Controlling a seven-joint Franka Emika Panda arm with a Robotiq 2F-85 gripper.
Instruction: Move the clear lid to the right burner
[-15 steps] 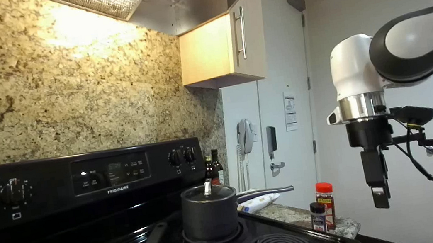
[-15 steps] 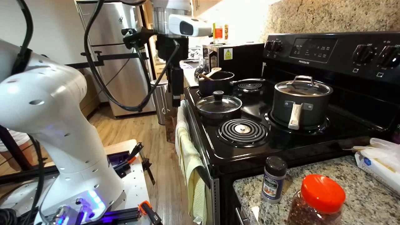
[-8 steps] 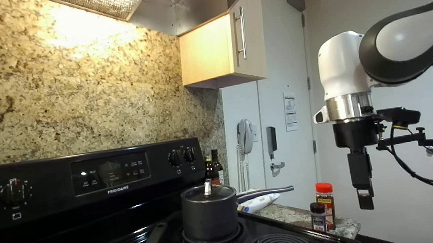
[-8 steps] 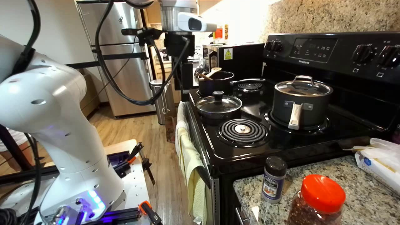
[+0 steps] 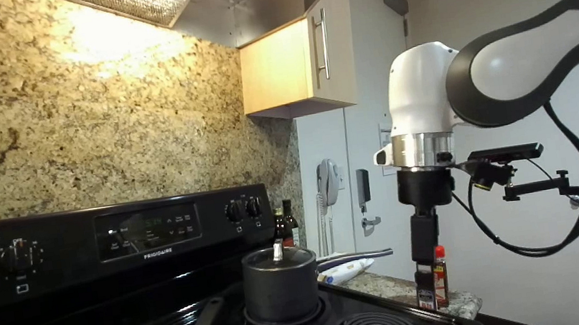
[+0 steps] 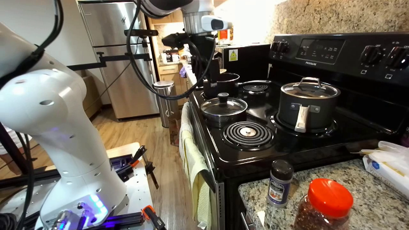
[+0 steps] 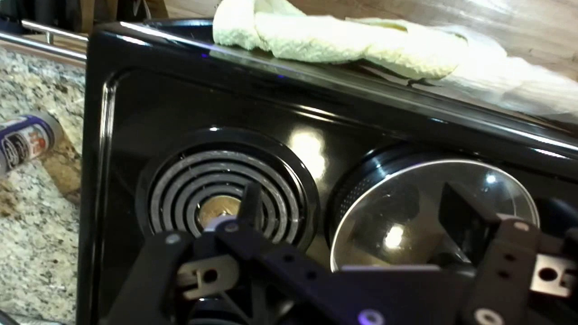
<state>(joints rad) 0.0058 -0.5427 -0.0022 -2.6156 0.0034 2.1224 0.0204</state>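
Gripper (image 7: 353, 204) parted, clear lid (image 6: 223, 108) on pan (image 6: 222, 120), stove panel (image 5: 110, 242) reading "FRIGIDAIRE"

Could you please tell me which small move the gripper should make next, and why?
Probably ease the open gripper sideways, toward the lid, before lowering it. In the wrist view, one finger overlaps the burner and the other overlaps the lid, so the gap does not look centred on the lid's knob.
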